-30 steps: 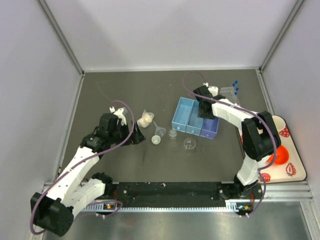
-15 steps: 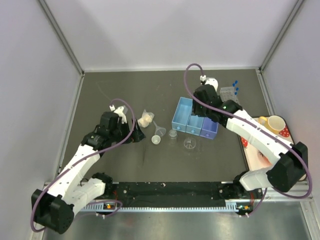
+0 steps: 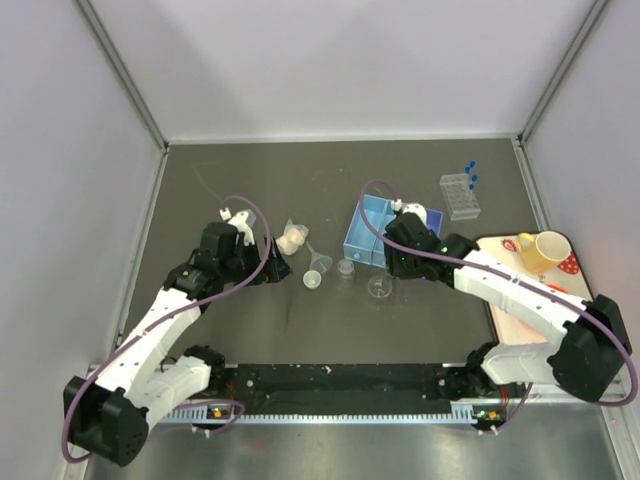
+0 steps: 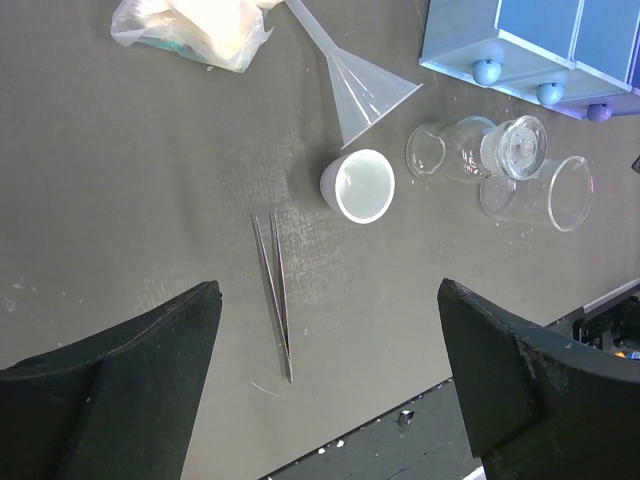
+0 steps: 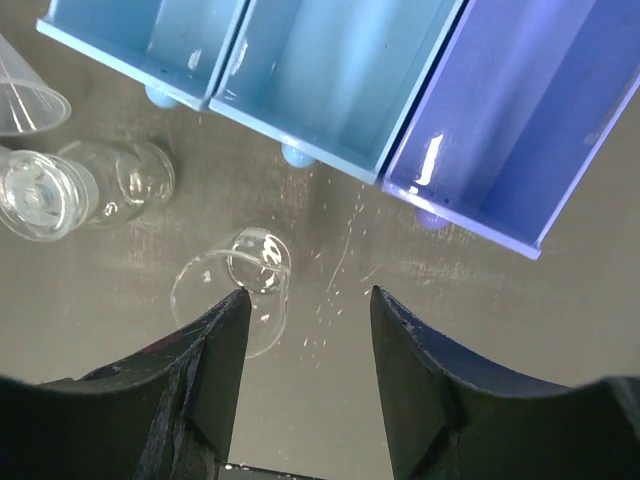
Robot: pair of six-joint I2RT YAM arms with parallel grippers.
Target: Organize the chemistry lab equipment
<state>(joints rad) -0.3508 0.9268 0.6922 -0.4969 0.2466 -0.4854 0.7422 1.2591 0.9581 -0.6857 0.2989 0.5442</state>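
A clear tube rack (image 3: 460,192) with blue-capped tubes stands at the back right. A clear funnel (image 3: 318,262), a small white cup (image 3: 311,280), a small glass flask (image 3: 346,268) and a clear beaker lie in front of three blue open drawers (image 3: 365,232). My left gripper (image 3: 274,270) is open and empty above metal tweezers (image 4: 274,290), left of the cup (image 4: 358,186) and funnel (image 4: 365,90). My right gripper (image 5: 305,310) is open and empty, just right of the beaker (image 5: 235,285), in front of the drawers (image 5: 330,80).
A crumpled plastic bag (image 3: 292,238) lies behind the funnel. A yellow mug (image 3: 545,250) stands on the strawberry-patterned tray (image 3: 560,310) at the right edge. Grey walls enclose the table on three sides. The black rail (image 3: 340,380) runs along the near edge.
My right arm has swung from over the drawers near the tube rack forward and up, to the front of the drawers beside the beaker. The left arm has barely moved.
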